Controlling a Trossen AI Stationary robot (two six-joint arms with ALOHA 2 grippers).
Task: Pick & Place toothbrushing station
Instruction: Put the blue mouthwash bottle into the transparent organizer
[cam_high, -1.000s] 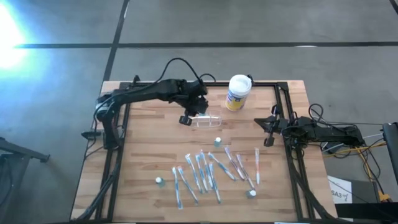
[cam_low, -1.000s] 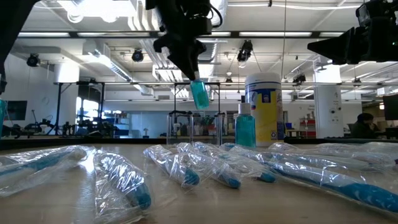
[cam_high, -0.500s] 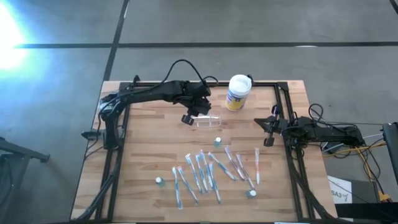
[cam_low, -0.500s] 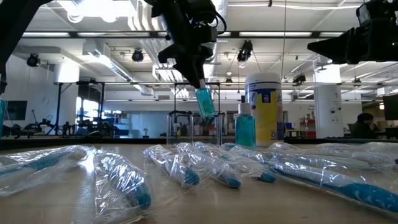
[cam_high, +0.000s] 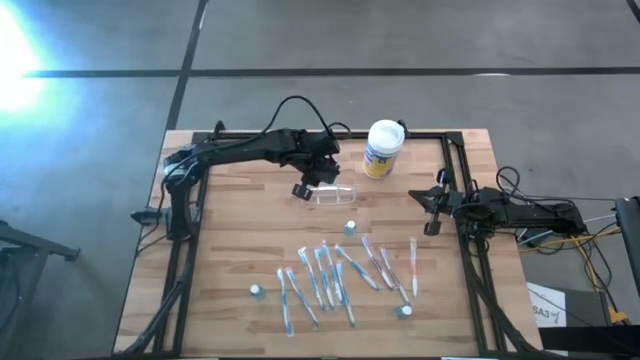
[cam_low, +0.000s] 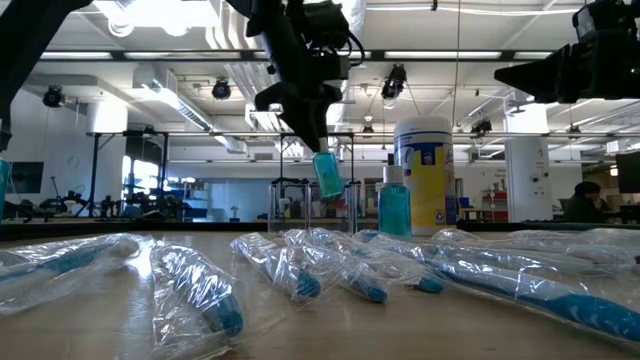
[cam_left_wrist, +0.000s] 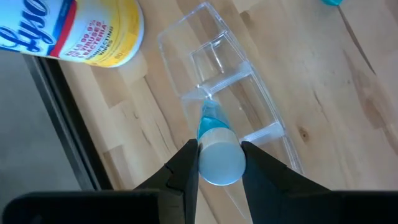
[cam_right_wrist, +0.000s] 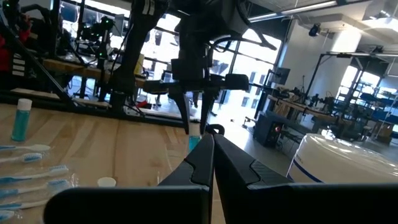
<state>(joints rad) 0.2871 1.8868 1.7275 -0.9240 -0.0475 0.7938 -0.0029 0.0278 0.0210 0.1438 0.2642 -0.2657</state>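
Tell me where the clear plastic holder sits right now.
In the high view the clear holder lies on the table's far half, just under the left gripper and beside the white canister, with a small blue bottle nearer the front.

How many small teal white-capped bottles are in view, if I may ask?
4. One small teal bottle is held by the left gripper over the clear plastic holder; one stands mid-table; one left and one right of the wrapped toothbrushes. None seems hidden.

On the white canister (cam_left_wrist: 74, 28), large blue script lettering is cut off by the frame edge, so that only "lyso" is seen. On its yellow band, small lines reading roughly "disinfecting wipes" are printed. On a white sign (cam_high: 548, 312) beside the table, "SA3" is read.
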